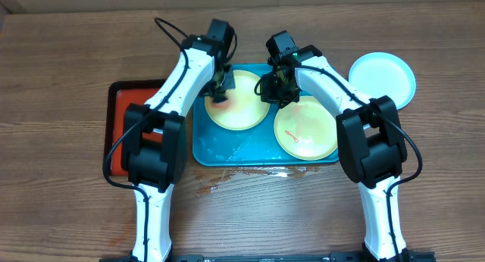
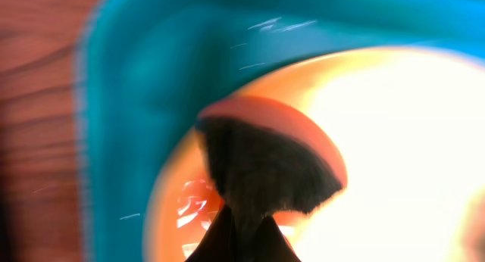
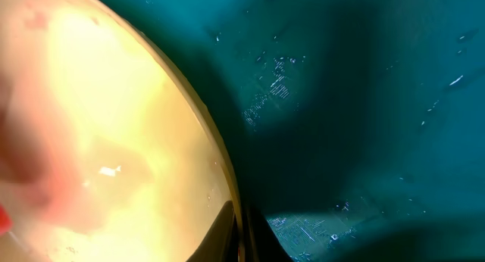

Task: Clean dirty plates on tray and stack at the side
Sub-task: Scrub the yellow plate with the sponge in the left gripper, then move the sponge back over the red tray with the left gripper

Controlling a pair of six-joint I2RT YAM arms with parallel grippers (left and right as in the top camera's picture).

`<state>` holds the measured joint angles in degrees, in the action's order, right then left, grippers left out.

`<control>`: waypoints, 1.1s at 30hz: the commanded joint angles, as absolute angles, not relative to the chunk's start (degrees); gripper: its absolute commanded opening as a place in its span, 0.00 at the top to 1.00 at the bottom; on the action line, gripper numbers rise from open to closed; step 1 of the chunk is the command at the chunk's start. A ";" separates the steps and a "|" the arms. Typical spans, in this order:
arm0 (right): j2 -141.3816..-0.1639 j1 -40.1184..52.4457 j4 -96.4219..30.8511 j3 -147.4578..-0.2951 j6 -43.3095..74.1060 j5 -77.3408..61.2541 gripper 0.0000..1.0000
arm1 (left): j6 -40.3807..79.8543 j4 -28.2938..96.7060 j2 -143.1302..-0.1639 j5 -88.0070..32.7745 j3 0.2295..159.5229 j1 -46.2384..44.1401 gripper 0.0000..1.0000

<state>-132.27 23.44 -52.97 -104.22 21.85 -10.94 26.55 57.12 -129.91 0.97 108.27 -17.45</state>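
Two pale yellow-green plates lie in the turquoise tray (image 1: 227,152): one at the back left (image 1: 242,107), one at the right (image 1: 305,129). A light blue plate (image 1: 381,79) lies on the table to the right of the tray. My left gripper (image 1: 220,86) is shut on a dark sponge with an orange edge (image 2: 265,171), pressed on the back left plate (image 2: 409,141) by an orange-red smear (image 2: 193,209). My right gripper (image 1: 274,88) is shut on that plate's right rim (image 3: 227,171), one finger on each side.
A smaller red tray with a black rim (image 1: 117,133) lies left of the turquoise tray, partly under my left arm. Water glints on the tray floor (image 1: 227,150) and on the table at its front edge (image 1: 250,173).
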 commanded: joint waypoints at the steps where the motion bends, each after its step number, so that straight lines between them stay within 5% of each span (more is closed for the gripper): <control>1: -132.90 23.14 -52.73 -102.69 22.35 -7.55 0.96 | 25.12 55.31 -130.50 -16.40 109.56 -17.32 0.96; 8: -132.90 23.14 -52.75 -102.69 22.35 -7.55 0.96 | 25.28 50.74 -130.85 -15.68 103.81 -19.53 0.96; 24: -132.90 23.14 -53.23 -102.69 22.33 -7.53 0.96 | 25.30 55.13 -130.56 23.05 101.06 -19.42 0.96; 33: -132.90 23.14 -53.04 -102.72 22.33 -4.69 0.96 | 25.36 55.70 -127.90 26.98 103.02 -19.42 0.96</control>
